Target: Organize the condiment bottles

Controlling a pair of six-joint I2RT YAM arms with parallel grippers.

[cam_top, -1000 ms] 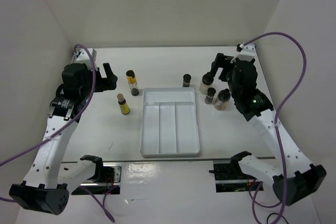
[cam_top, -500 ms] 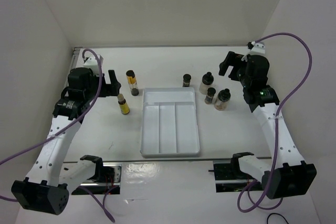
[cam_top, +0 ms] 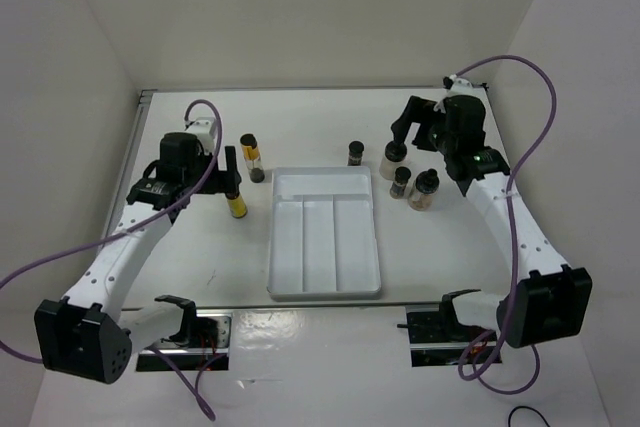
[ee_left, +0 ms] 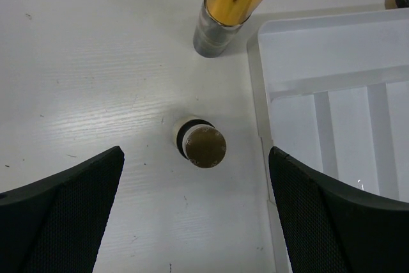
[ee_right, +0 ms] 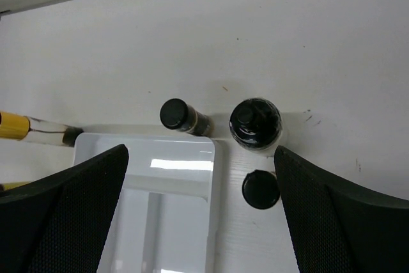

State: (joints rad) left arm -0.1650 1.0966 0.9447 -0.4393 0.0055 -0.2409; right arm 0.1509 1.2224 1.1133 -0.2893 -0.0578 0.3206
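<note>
**Now: both pairs of fingers released, six bottles outside the tray**

Spread wide and released, the left fingers [ee_left: 64, 222], black with mesh-textured pads, flanking a slim yellow-amber bottle with a tan cap [ee_left: 201, 147] and clear of it on both sides; nothing grasped. Upright on the white desk [ee_left: 96, 62], that bottle, just beside the left rim of the white divided plastic tray [ee_left: 307, 55]. Farther out, past the tan cap, a second slim yellow-amber bottle with a black cap [ee_left: 233, 4], upright too, near the tray's far left corner and apart from the first.

Equally wide and released, the right fingers [ee_right: 345, 222], likewise grasping nothing. Framed between them in the wrist view, a rounder pale bottle with a black cap [ee_right: 255, 123]. Just left of it, by the tray's far right corner, a tiny dark jar [ee_right: 179, 115]. Nearer than the pale bottle, a second tiny dark jar [ee_right: 261, 190], only its black top showing. Outward again, from the overhead camera, a second rounder pale black-capped bottle [cam_top: 424, 190] at the right end of that cluster, just beside the second jar. All four upright on the desk off the tray's far right corner; touching or narrowly apart, impossible to tell.

Tray itself between the two groups: one crosswise compartment at the far end, three long ones running toward the near edge.
</note>
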